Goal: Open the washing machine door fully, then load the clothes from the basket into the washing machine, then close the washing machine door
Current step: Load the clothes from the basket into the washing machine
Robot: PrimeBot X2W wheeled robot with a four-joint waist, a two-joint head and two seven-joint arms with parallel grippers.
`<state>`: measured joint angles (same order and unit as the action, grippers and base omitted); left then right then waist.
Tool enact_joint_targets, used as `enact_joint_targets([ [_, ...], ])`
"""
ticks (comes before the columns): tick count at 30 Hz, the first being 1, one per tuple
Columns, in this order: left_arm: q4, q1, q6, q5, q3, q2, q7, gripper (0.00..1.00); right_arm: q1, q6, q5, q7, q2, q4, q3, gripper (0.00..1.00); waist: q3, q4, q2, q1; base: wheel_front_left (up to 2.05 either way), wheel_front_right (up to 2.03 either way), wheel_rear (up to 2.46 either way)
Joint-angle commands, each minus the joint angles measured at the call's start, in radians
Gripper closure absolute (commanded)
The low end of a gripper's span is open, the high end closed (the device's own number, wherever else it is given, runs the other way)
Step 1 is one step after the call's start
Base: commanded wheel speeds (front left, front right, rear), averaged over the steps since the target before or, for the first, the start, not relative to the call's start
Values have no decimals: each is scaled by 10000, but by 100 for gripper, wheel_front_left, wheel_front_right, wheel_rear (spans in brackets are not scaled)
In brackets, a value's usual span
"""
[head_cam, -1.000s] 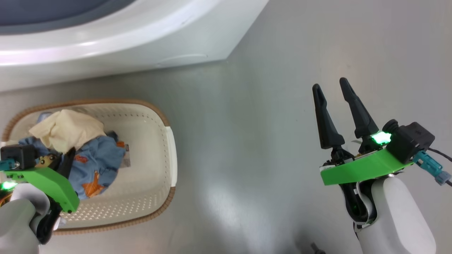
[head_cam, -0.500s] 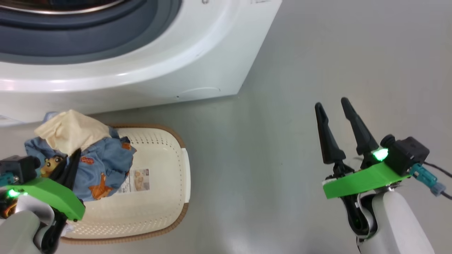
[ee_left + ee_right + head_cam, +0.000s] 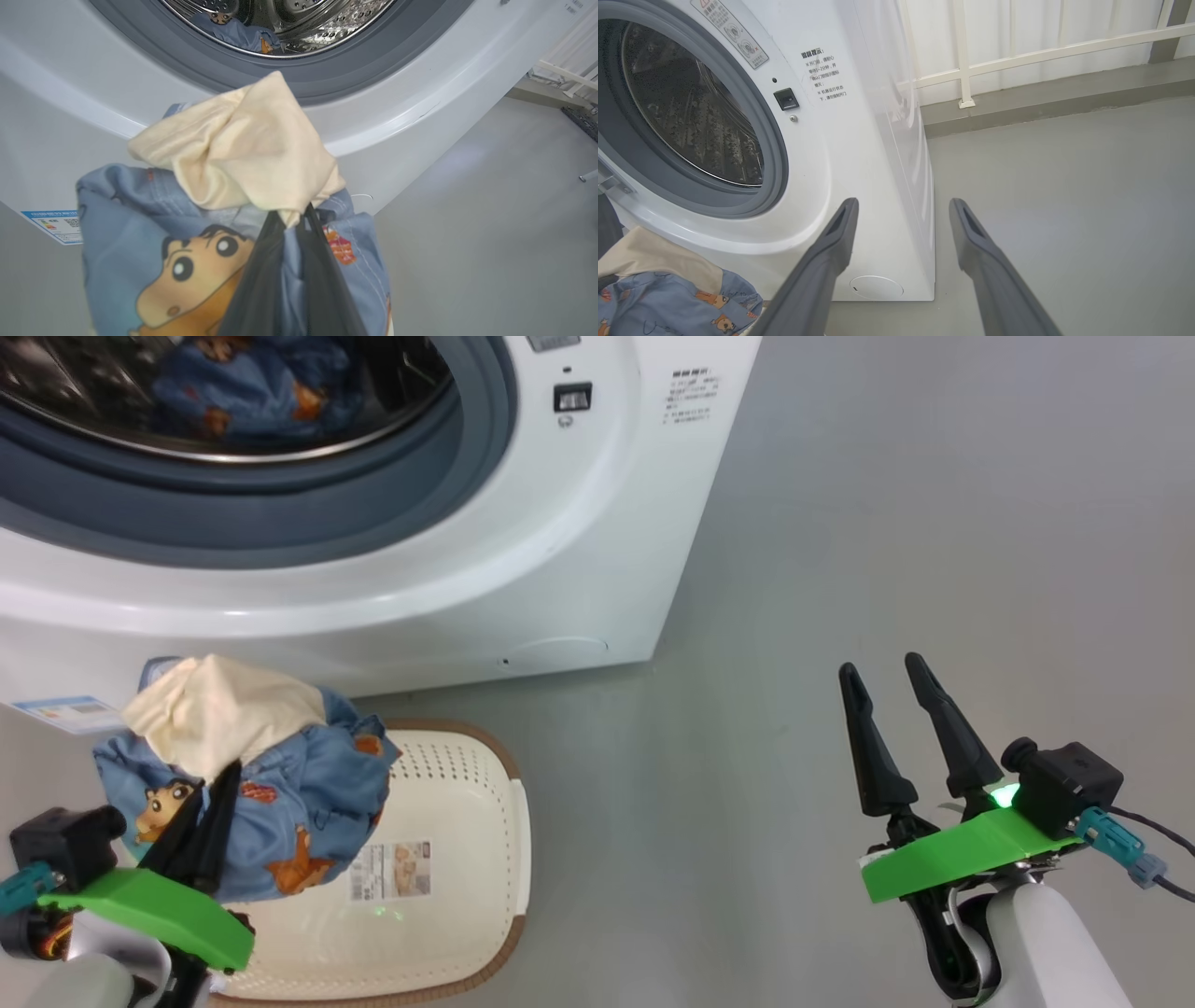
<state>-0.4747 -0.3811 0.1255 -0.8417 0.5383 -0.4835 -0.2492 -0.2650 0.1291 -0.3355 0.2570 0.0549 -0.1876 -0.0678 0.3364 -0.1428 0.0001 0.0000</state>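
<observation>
My left gripper (image 3: 229, 773) is shut on the clothes (image 3: 271, 784), a light blue cartoon-print garment (image 3: 140, 224) with a cream cloth (image 3: 247, 149) on top. The bundle hangs above the left part of the cream basket (image 3: 467, 859), just in front of the washing machine (image 3: 579, 523). In the left wrist view my left gripper (image 3: 294, 212) pinches the bundle below the drum mouth (image 3: 299, 28). A blue garment shows inside the drum. The washing machine door is mostly out of view. My right gripper (image 3: 878, 665) hangs open over bare floor to the right, also seen as my right gripper (image 3: 903, 203).
A blue sticker (image 3: 65, 709) and a round cap (image 3: 560, 649) sit low on the machine's front. Grey floor (image 3: 887, 523) stretches to the right of the machine. A white railing (image 3: 1017, 56) stands behind it.
The head camera has tilted up, bringing the drum into view. My left gripper has lifted the clothes bundle out of the basket toward the machine. The right gripper stays open.
</observation>
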Motion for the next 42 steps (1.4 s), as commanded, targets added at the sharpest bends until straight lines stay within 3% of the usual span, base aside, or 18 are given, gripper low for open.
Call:
enact_joint_targets([
  [1,435,141,-139,204,-662,-288,-125,100,141,16,145,48,-47,178,-144,0,-423,170,-1,0,0,0,0],
  [12,2623,1587,-531,1076,-2301,273,-126,100,446,16,240,48,-47,-18,-47,0,-1330,335,-1,0,0,0,0],
  [22,4424,2524,-882,1542,-3107,592,-126,100,693,16,220,48,10,-54,122,0,-1836,415,-1,0,0,0,0],
  [42,5228,3006,-936,1660,-3574,1101,-126,100,878,16,182,48,241,71,201,0,-2039,491,-1,0,0,0,0],
])
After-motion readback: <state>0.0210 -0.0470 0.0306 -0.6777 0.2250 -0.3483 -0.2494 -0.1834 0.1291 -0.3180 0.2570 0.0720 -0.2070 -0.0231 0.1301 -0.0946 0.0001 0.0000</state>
